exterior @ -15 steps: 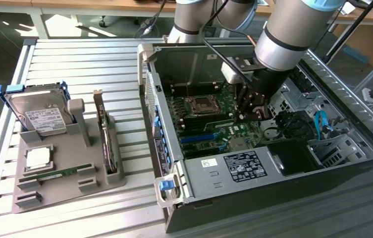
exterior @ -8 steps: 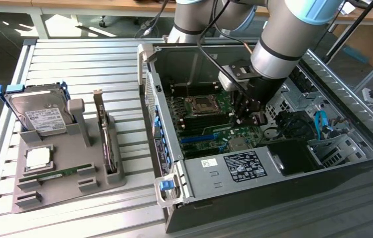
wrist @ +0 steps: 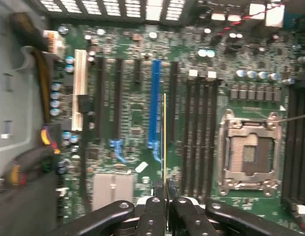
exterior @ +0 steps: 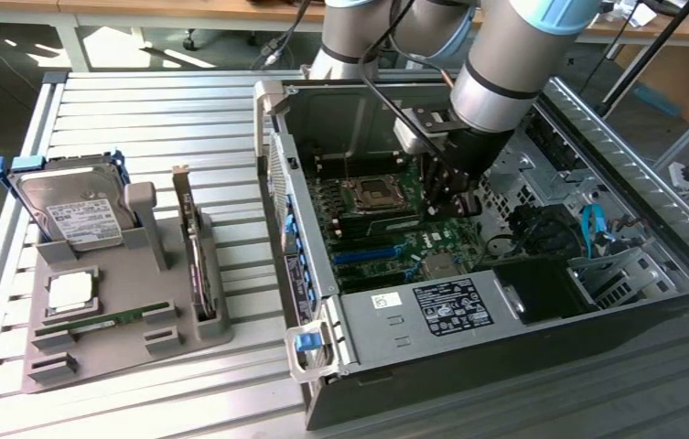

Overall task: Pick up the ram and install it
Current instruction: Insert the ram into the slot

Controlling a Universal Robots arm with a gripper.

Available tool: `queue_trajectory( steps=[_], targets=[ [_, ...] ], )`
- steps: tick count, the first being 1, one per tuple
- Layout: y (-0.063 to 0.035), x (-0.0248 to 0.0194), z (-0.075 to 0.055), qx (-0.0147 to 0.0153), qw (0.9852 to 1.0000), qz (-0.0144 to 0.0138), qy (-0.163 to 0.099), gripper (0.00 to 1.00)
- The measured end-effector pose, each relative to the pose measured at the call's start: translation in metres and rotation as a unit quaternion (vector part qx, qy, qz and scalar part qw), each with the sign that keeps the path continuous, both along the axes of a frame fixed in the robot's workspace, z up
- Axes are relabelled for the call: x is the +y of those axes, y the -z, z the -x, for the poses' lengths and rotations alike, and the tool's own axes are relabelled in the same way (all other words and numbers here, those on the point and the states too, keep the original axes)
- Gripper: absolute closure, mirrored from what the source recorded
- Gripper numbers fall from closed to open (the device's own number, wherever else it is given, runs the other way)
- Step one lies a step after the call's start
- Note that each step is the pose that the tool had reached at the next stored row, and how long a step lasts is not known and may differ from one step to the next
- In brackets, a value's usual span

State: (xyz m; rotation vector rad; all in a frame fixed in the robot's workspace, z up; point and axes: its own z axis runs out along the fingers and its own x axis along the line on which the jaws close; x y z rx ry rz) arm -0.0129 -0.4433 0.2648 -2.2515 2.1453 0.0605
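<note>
Two areas for you, left to right. At the exterior view's left, a grey holder tray sat on the slatted table. It carried a hard drive, a square silver processor, a spare green stick standing on edge near its front, and a dark expansion card standing on edge at its right side. Right of that lay the open computer case with its motherboard facing up. Your gripper hung inside, low and just right of the processor socket. In the wrist view the claw was clamped shut on the ram, seen edge-on as a thin line between the blue slot and the black memory slots. You couldn't tell whether it touched the board.
</note>
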Motion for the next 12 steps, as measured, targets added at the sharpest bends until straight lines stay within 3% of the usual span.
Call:
queue_trajectory(
  steps=[5, 6, 12],
  targets=[
    [0.0050, 0.0203, 0.000, 0.0000, 1.0000, -0.0025, 0.000, 0.88],
    [0.0055, 0.0222, 0.000, 0.0000, 1.0000, -0.0029, 0.000, 0.88],
    [0.0058, 0.0224, 0.005, -0.0002, 1.0000, -0.0033, 0.000, 0.88]
  ],
)
